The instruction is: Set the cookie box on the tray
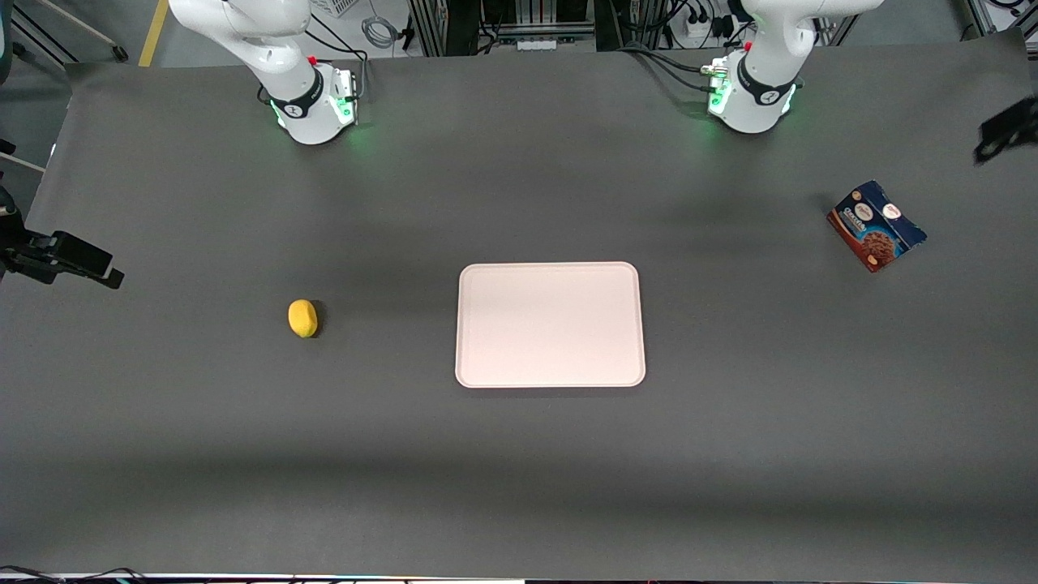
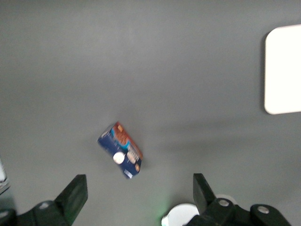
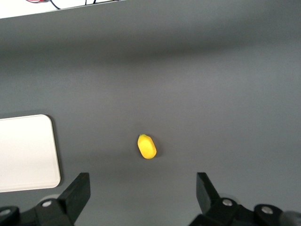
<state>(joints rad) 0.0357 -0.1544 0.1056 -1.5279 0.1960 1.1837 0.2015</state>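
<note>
The cookie box [image 1: 877,225] is a small dark blue carton with a brown-red edge and a cookie picture. It lies flat on the table toward the working arm's end. The tray [image 1: 550,324], pale pinkish-white with nothing on it, sits mid-table, well apart from the box. My left gripper [image 1: 1005,130] hovers high at the working arm's end, a little farther from the front camera than the box. In the left wrist view the gripper [image 2: 139,181] is open, its dark fingers [image 2: 75,188] spread wide with nothing between them. The cookie box [image 2: 121,149] lies on the table below, and a corner of the tray [image 2: 283,70] shows.
A small yellow lemon-like object [image 1: 302,317] lies on the table toward the parked arm's end, beside the tray. The working arm comes in from the table's right-hand end in the front view. The dark grey table cover [image 1: 519,470] spreads wide around the tray.
</note>
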